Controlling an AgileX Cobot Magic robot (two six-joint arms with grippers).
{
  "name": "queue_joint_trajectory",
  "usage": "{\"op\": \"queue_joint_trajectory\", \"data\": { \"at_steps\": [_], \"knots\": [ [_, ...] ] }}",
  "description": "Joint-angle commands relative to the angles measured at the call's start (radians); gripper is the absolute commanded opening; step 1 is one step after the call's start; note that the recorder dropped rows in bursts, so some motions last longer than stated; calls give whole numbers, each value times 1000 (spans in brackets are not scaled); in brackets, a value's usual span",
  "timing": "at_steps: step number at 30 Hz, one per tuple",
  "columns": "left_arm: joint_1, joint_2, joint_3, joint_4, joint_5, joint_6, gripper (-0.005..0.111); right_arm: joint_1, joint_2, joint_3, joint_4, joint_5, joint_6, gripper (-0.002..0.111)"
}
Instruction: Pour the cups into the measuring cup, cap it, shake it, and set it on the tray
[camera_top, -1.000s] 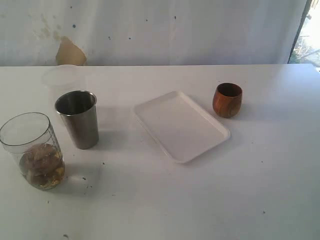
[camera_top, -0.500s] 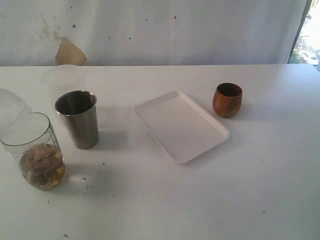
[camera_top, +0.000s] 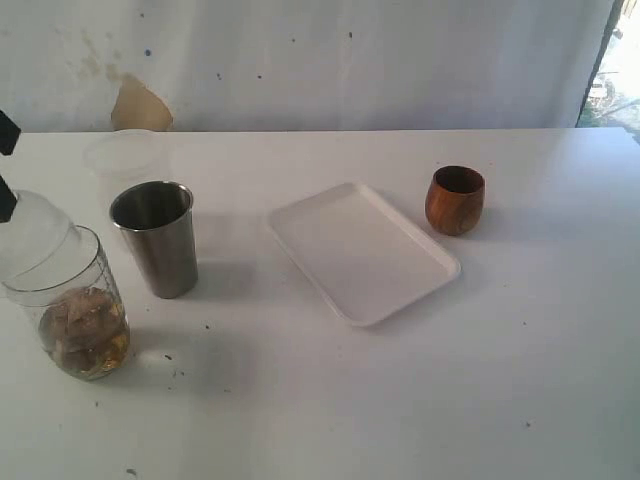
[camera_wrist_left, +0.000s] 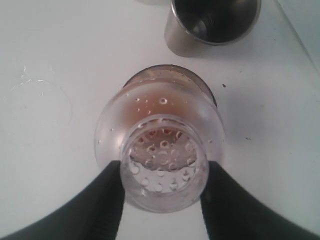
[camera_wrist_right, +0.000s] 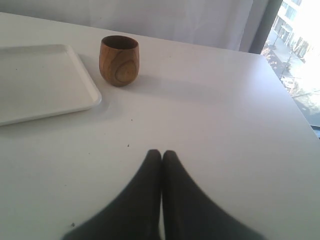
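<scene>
A white worktop (camera_top: 330, 400) stretches before a pale, stained wall, and daylight comes in through a window strip at the far right edge of the exterior view. At the left of the worktop stands the measuring cup (camera_top: 65, 300), upright, with a brownish lumpy mass and some amber liquid in its bottom part. Over its mouth the left jaws hold a clear domed cap (camera_wrist_left: 164, 167) with a ring of small holes in its narrow end. They are parted about halfway and press on that narrow end from both sides. In the exterior view the cap (camera_top: 35, 238) sits tilted at the cup's rear rim, and we cannot tell whether the two touch. Of the jaws themselves only two dark tips show at the left edge of that view.

Just beside the measuring cup, to its right and a little further back, the steel tumbler (camera_top: 155, 238) stands upright. A frosted tub (camera_top: 125, 155) sits behind it near the wall. The tray (camera_top: 362, 252) lies flat in the middle of the worktop, set at an angle, with nothing on it. The wooden cup (camera_top: 455, 200) stands upright near the tray's far right corner, apart from its rim.

The right jaws are pressed fully together with nothing between them, high over bare worktop, well apart from the wooden cup.
</scene>
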Motion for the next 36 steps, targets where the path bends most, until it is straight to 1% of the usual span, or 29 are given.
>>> {"op": "queue_joint_trajectory", "data": {
  "at_steps": [1, 6, 8, 12, 22, 28, 33, 36],
  "knots": [
    [-6, 2, -10, -5, 1, -9, 0, -8, -5, 7, -9, -1, 5, 0],
    [-6, 23, -10, -25, 1, -7, 0, -8, -5, 7, -9, -1, 5, 0],
    [-16, 30, -10, -23, 1, -7, 0, -8, -5, 7, -9, -1, 5, 0],
    [-15, 32, -10, -27, -24, -5, 0, -8, -5, 7, -9, -1, 5, 0],
    [-15, 32, -10, -30, -26, -2, 0, -8, -5, 7, -9, -1, 5, 0],
    [-15, 32, -10, -98, -50, 27, 0, -8, -5, 7, -9, -1, 19, 0],
    [-15, 47, -10, -54, -30, 27, 0, -8, -5, 7, -9, -1, 19, 0],
    [-15, 47, -10, -46, -48, 27, 0, -8, -5, 7, -9, -1, 19, 0]
  ]
}}
